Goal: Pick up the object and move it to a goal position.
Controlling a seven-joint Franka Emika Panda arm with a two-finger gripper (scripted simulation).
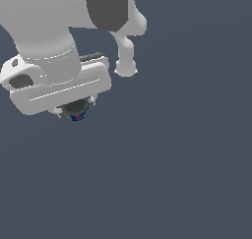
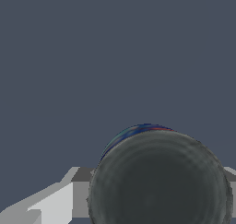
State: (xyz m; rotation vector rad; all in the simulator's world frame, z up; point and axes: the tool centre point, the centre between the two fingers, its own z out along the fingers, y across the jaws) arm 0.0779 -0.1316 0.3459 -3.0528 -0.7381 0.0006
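The object (image 1: 78, 110) is a small round can with a dark grey top and a blue side with red and white marks. In the exterior view it peeks out from under the white hand of my gripper (image 1: 75, 106), which covers most of it. In the wrist view the object (image 2: 159, 181) fills the lower part of the picture, its grey top facing the camera and a blue-red rim showing behind it. My gripper (image 2: 159, 193) has one grey finger (image 2: 80, 191) against one side of the can and the other finger at the opposite side. The gripper is shut on it.
A plain dark grey-blue surface (image 1: 187, 174) lies all around. The arm's white and dark links (image 1: 110, 9) and a white joint (image 1: 126, 61) hang over the upper part of the exterior view, towards its left.
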